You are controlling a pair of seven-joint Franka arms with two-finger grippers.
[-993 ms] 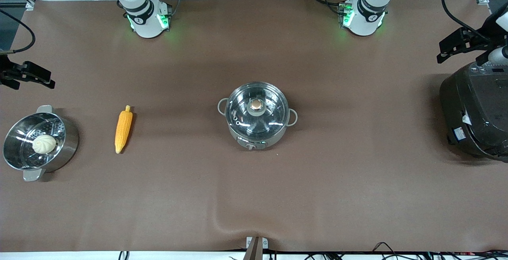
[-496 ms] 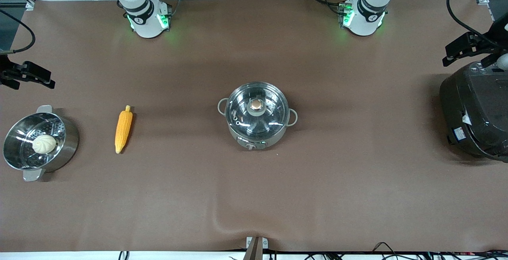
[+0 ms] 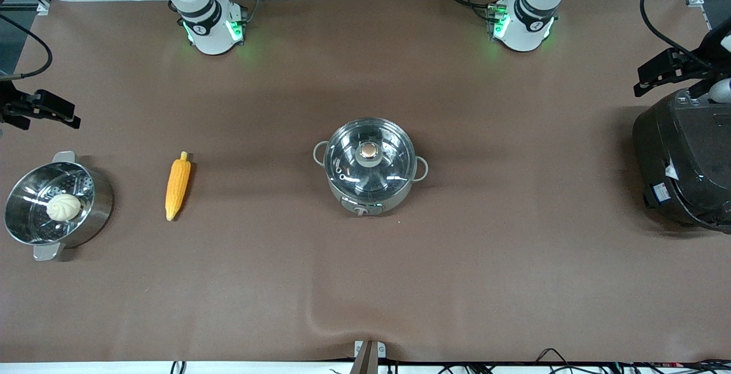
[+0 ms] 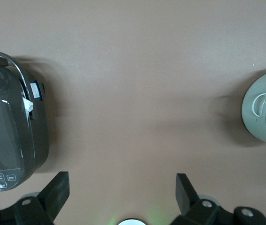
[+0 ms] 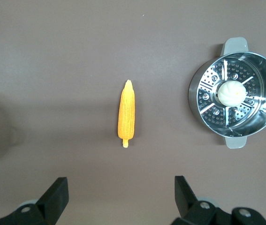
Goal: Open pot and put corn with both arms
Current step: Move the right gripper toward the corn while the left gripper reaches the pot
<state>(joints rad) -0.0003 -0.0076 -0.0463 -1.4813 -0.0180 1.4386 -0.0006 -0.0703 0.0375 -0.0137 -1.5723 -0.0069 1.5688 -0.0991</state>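
The pot [image 3: 370,167] was seen at the middle of the table [image 3: 491,282], its glass lid [image 3: 369,163] seated and closed, the copper knob [image 3: 369,151] upright at the lid's centre. The knob panel was turned toward the front camera, at six o'clock of the pot, and the two loop handles sat at nine and three o'clock. Nothing had been opened yet.

The corn [image 3: 177,186] was laid flat on the table toward the right arm's end, well apart from the pot at about its nine o'clock, with the tapered tip pointing toward the front camera. A steel steamer pot [image 3: 57,205] holding a white bun [image 3: 63,207] stood beside the corn, closer still to that end.

The right gripper [image 5: 119,199] was held high over the table near the steamer pot, fingers spread wide and empty; the corn lay centred in its wrist view, which suggested it had been placed there to descend on the cob.

The left gripper [image 4: 123,194] was held over the table beside the black rice cooker [image 3: 685,163] at the left arm's end, likewise spread and empty. It was judged to be assigned the lid, though it was well apart from the knob.
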